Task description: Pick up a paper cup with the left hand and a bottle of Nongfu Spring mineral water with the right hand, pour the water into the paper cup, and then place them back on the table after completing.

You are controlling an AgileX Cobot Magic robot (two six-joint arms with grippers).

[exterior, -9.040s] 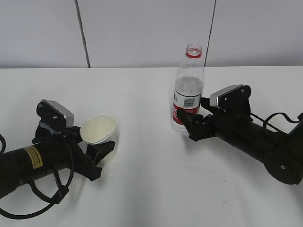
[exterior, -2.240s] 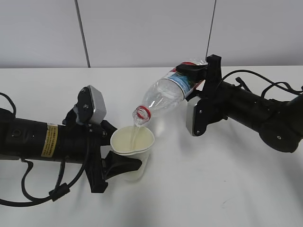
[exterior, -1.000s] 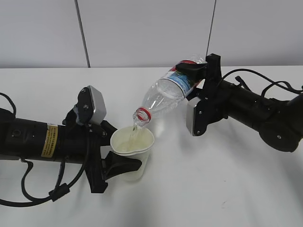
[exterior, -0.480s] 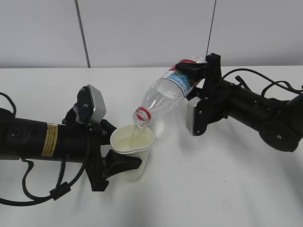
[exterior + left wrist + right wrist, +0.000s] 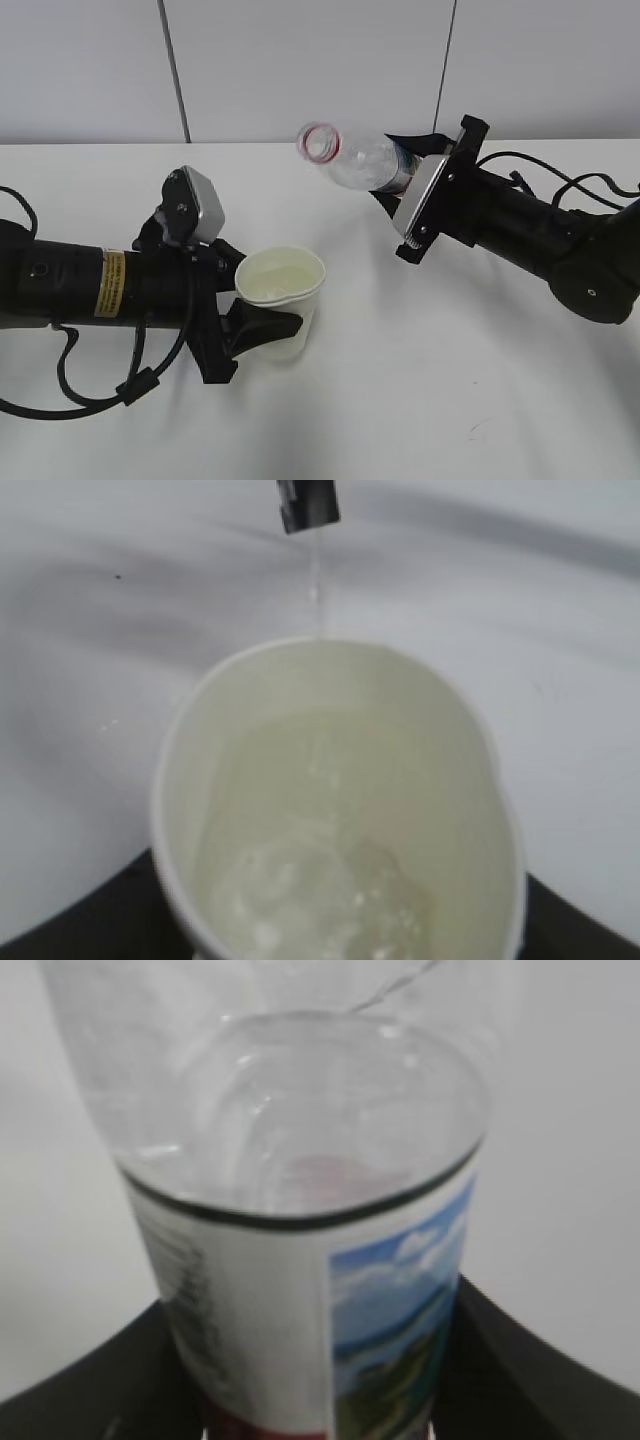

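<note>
Your left hand (image 5: 262, 328) fingers grip the paper cup (image 5: 280, 313) upright so the water (image 5: 330, 880) stays in; your right hand (image 5: 400, 190) fingers clamp the bottle (image 5: 355, 160), mouth raised clear.

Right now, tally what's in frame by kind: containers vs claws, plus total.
Containers: 2, the white paper cup with water in it and the clear plastic bottle with a red neck ring.
Claws: 2, the black left claw shut on the cup and the black right claw shut on the bottle.
Total: 4
</note>
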